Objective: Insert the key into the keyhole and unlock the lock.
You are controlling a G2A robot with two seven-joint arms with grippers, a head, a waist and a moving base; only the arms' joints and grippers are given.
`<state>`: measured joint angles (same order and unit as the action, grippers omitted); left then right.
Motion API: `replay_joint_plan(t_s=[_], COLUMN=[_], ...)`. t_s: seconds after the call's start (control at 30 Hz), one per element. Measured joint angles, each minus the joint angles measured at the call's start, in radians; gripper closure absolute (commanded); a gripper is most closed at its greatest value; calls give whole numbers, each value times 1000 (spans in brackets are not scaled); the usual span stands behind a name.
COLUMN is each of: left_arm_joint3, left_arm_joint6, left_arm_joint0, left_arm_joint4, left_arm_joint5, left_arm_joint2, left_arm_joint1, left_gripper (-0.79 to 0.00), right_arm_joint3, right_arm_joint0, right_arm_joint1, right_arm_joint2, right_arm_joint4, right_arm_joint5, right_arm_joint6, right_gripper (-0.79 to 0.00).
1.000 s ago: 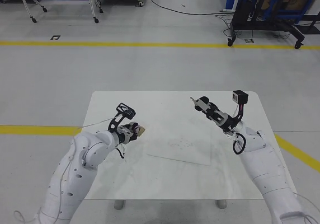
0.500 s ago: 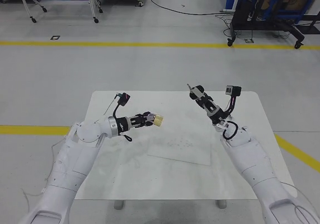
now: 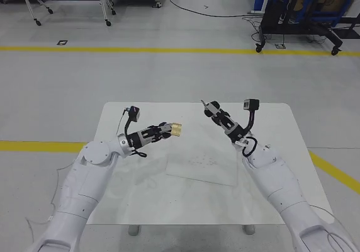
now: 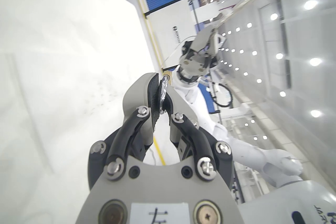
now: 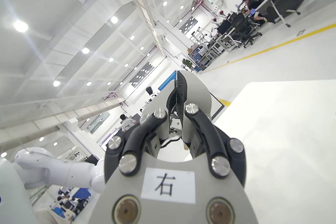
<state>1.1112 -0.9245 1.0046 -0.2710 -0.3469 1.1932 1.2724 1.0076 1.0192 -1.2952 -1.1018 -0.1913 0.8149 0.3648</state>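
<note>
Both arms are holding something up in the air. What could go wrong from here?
1. The key and lock are apart, both held above the table; a slight aiming error could make the key glance off the lock.
2. The left gripper pinches the lock near its fingertips, so a push from the key might twist it loose and drop it.

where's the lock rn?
Top view: the lock is clamped in the left gripper, held above the table left of centre, apart from the right gripper's key.
</note>
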Motion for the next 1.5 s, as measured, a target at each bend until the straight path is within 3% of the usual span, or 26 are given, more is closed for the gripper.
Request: replay_joint_plan(t_s=[0.3, 0.63, 1.0, 1.23, 1.5], left_arm_joint3=[-87, -131, -155, -196, -196], left_arm_joint6=[-52, -58, -39, -68, -64], left_arm_joint0=[-27, -60, -94, -129, -129], left_arm_joint4=[-190, -169, -194, -257, -255], left_arm_joint5=[-129, -156, -104, 12, 16], left_arm_joint2=[-72, -99, -87, -76, -74], left_arm_joint1=[33, 40, 41, 41, 41], left_gripper=[0, 0, 0, 0, 0], right_arm_joint3=[-83, -81, -56, -8, -6], right_arm_joint0=[-35, -48, -53, -42, -41], right_arm_joint1=[-36, -56, -41, -27, -26], right_arm_joint2=[68, 106, 74, 9, 7], right_arm_joint4=[-35, -106, -212, -231, -233], right_arm_joint5=[-45, -25, -13, -5, -4], right_arm_joint6=[-28, 71, 307, 281, 282], right_gripper=[0, 0, 0, 0, 0])
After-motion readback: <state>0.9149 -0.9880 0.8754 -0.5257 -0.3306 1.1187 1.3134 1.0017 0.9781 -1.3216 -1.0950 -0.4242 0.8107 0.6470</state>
